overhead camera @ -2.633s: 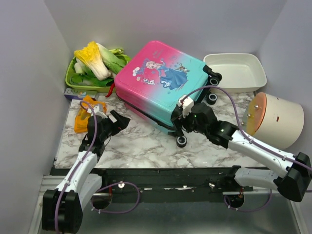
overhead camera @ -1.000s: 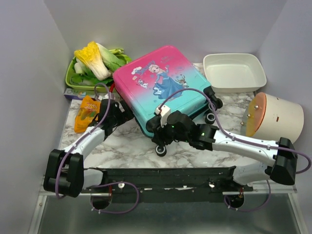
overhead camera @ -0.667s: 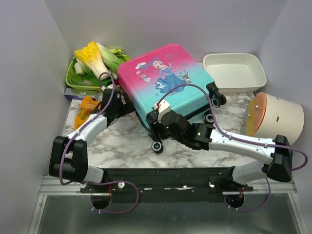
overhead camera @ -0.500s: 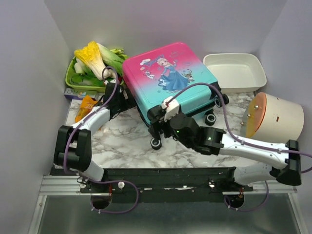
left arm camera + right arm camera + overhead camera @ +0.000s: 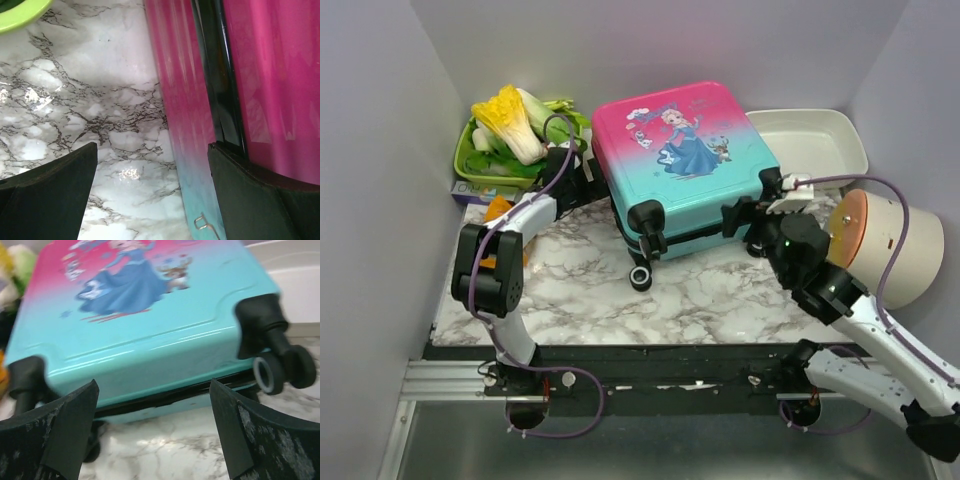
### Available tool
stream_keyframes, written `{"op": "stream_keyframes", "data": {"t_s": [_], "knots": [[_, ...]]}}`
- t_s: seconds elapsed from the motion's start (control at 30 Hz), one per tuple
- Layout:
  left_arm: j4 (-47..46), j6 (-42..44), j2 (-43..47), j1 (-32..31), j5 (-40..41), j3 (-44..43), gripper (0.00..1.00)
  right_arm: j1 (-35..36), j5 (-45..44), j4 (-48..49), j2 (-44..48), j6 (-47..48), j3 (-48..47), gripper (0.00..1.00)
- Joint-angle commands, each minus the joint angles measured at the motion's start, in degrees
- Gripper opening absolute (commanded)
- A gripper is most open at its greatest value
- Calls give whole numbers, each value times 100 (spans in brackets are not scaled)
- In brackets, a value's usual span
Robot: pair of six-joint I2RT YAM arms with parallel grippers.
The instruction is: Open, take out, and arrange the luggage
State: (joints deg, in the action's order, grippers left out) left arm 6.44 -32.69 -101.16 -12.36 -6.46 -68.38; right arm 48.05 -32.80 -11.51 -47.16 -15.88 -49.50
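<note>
– Surface (image 5: 720,300) first: what is it like?
– White marble pattern with grey veins, boxed in by pale walls at the back and both sides.

– Where is the luggage?
– The luggage (image 5: 690,165) lies flat at the back middle of the surface, princess print up. It is shut, with the black zipper band running round its edge. Its pink end points to the back wall and its teal end, with the wheels, faces the arms. It is turned a little, and its far right corner hides part of the white tray (image 5: 825,140) in the top view.

– What else stands around it?
– A white drum (image 5: 900,245) lies on its side at the right edge, orange lid toward the luggage. On the left, a green tray (image 5: 468,168) holds a cabbage (image 5: 510,120), with an orange packet (image 5: 497,208) just in front of it.

– And the arms?
– The left end effector (image 5: 150,150) is at the pink back-left side of the luggage, beside the green tray, jaws spread wide and holding nothing. Its wrist view shows the pink shell and zipper band close by the right finger (image 5: 250,200); whether they touch I cannot tell. The right end effector (image 5: 152,385) is also spread wide and holds nothing. It points at the teal end and hangs just short of it.

– Smallest thing?
– One black wheel (image 5: 640,278) at the luggage's near-left corner, resting on the marble.
</note>
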Motion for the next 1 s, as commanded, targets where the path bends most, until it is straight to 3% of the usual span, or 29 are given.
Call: {"op": "stream_keyframes", "data": {"t_s": [0.0,0.17,0.3,0.33,0.53,0.7,0.87,0.97], "knots": [[-469,42,149,-179,-665,-325,99,-1577,1046,79,-222,-240,90,100],[242,341,1044,-179,309,-115,99,-3061,1987,-202,-750,269,-455,100],[823,430,2151,-310,1084,219,99,-3521,2680,-387,-1251,1497,-728,100],[859,430,2693,-363,1164,342,99,-3566,2978,-474,-1478,2205,-772,100],[894,96,4603,-513,1112,1721,99,-3829,3392,-686,-1884,3484,-877,99],[877,-429,5949,-583,1033,2776,99,-4119,3130,-712,-2122,3758,-983,99],[710,-809,6434,-592,699,3208,99,-4348,3964,-914,-2438,3864,-983,97],[771,-932,6548,-601,926,3191,99,-4366,4587,-984,-2570,3584,-948,88]]}}
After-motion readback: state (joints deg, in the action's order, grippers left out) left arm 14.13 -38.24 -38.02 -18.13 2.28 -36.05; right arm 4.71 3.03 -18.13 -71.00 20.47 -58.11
